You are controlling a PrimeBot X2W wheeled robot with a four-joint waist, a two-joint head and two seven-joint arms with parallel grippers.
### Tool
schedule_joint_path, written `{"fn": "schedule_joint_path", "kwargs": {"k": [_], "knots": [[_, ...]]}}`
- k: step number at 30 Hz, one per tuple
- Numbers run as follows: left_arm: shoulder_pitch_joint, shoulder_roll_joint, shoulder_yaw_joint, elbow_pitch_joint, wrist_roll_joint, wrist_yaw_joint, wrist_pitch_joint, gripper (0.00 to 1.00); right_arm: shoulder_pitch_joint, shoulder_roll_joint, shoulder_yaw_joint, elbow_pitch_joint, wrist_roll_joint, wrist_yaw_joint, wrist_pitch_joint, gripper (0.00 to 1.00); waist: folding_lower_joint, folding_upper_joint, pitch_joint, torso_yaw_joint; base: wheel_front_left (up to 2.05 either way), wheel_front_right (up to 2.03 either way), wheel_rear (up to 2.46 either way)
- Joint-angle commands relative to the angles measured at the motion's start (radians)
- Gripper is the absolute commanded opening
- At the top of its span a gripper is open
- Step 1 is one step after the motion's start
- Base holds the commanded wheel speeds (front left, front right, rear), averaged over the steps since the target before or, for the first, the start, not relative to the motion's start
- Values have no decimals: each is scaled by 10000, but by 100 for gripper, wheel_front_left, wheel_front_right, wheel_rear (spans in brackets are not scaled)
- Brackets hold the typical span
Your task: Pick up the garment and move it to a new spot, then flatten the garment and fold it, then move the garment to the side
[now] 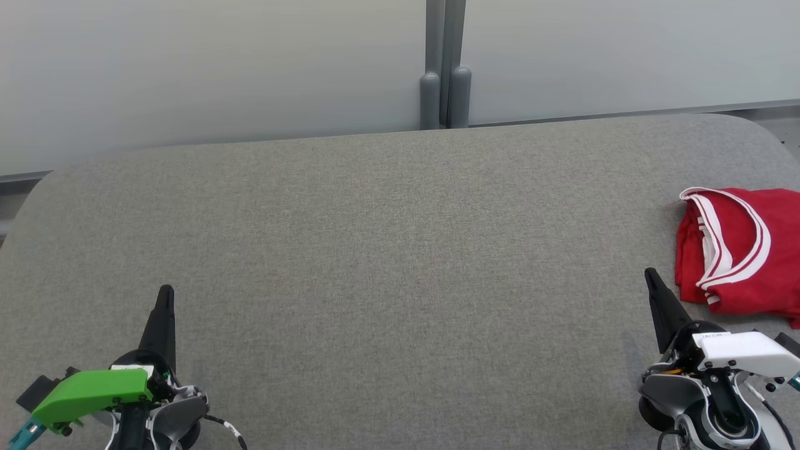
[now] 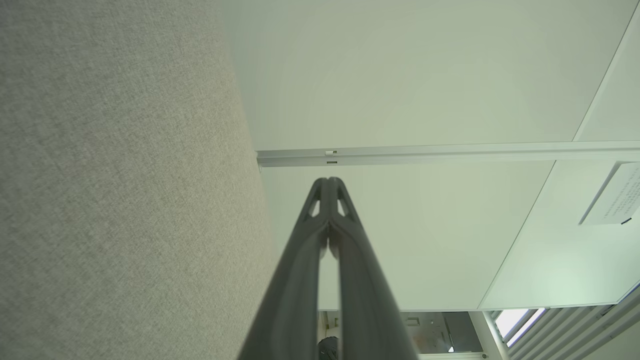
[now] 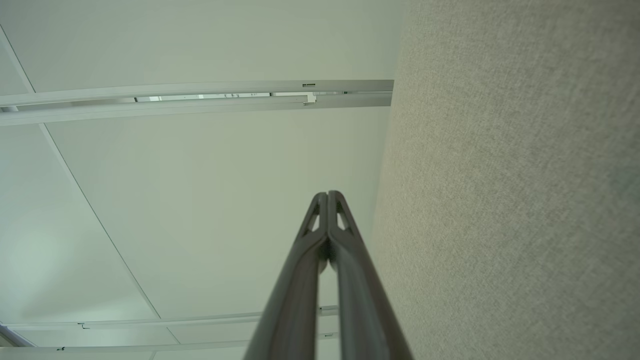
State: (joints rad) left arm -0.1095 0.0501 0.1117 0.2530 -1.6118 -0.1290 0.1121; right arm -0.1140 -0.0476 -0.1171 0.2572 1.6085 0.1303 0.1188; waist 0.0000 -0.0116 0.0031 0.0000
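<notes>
No text can be read. White notice (image 2: 611, 196) on the wall panel, right side of the left wrist view: several lines of small print, too blurred to read. Left label (image 1: 130, 370), tiny and white, behind the left claw (image 1: 165, 292); right label (image 1: 712, 336) behind the right claw (image 1: 650, 274). Both carry dark marks, unreadable.

The wide grey tabletop (image 1: 375, 237) is covered in woven cloth, matt and finely rough, its grain plain in both wrist views. At its right edge lies the red garment with white trim (image 1: 756, 250), a soft, smooth cloth without shine. At the tabletop's near edge, the left gripper (image 1: 165, 297) and right gripper (image 1: 651, 278) have dark matt plastic fingers, one under a smooth green plastic cover (image 1: 87, 390), the other under a smooth white plastic cover (image 1: 744, 351). Beyond the far edge stand pale, smooth, matt wall panels (image 1: 187, 69).
</notes>
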Motion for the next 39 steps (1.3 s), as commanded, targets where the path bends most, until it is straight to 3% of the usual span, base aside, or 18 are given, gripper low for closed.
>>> {"fn": "schedule_joint_path", "kwargs": {"k": [1,39], "knots": [[-117,-5,27,-40,-11,-32,1,0,-107,-51,4,-36,56,7,29,0,0,116,0,1,0,0,0],[-115,-3,24,-40,-6,-32,-1,0,-106,-51,5,-36,55,7,28,0,0,116,0,1,0,0,0]]}}
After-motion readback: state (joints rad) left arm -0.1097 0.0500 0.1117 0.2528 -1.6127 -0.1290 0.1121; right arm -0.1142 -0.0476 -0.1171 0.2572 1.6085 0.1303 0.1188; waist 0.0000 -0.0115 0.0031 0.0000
